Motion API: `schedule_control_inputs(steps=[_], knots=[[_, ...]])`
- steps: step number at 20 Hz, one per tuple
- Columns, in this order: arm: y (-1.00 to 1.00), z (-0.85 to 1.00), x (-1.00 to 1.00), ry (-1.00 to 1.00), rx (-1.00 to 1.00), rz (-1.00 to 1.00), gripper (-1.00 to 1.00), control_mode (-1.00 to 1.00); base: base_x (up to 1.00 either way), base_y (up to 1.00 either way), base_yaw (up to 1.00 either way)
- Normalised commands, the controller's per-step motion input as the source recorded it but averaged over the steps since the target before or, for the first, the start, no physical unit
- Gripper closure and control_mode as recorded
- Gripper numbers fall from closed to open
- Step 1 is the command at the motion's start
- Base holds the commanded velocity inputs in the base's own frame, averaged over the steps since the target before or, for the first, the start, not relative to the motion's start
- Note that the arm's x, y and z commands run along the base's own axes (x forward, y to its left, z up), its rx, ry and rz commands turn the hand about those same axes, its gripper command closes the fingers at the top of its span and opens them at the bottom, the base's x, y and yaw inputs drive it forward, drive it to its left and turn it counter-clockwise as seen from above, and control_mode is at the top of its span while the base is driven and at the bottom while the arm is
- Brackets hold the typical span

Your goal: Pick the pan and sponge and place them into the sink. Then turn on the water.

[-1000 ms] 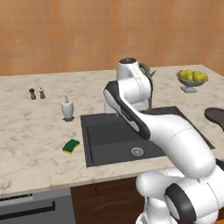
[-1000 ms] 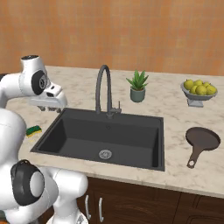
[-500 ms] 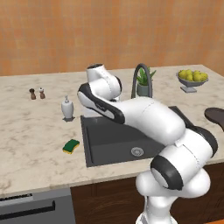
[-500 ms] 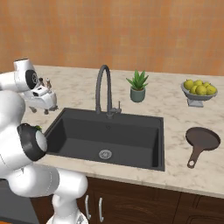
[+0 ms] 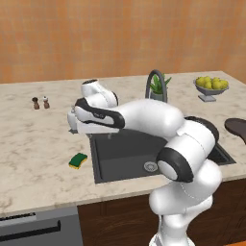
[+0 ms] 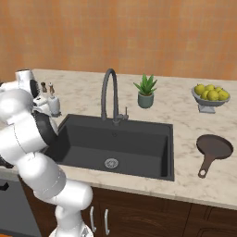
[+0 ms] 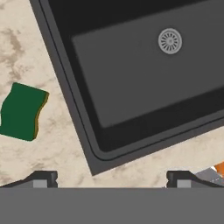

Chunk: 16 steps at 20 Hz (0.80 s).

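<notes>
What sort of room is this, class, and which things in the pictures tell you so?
Most likely a kitchen, a rendered one. A dark sink with an arched faucet is set into a marble-look counter, and a pan and a fruit bowl stand on it.

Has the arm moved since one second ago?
Yes. In the left base view it has swung left, from above the sink to over the counter edge, nearer the sponge. The faucet stayed put.

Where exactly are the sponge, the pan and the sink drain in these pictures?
sponge [image 7: 21,111], hand view, middle of its green top.
pan [image 6: 214,146], right base view, centre of the round dark bowl.
sink drain [image 6: 111,163], right base view, middle of the silver ring in the basin floor.
</notes>
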Motion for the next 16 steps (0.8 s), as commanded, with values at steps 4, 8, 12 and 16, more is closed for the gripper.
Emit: schedule_control_inputs(steps=[4,8,12,16], knots=[[0.47,-0.33,0.10,0.10,0.14,-0.02,-1.00,-1.00,0.00,0.00,0.00],[0.48,-0.47,0.21,0.03,0.04,-0.02,-1.00,-1.00,0.00,0.00,0.00],[0.41,-0.36,0.23,0.00,0.00,-0.01,-1.00,-1.00,0.00,0.00,0.00],[0.32,-0.30,0.21,0.03,0.00,-0.01,-1.00,-1.00,0.00,0.00,0.00]])
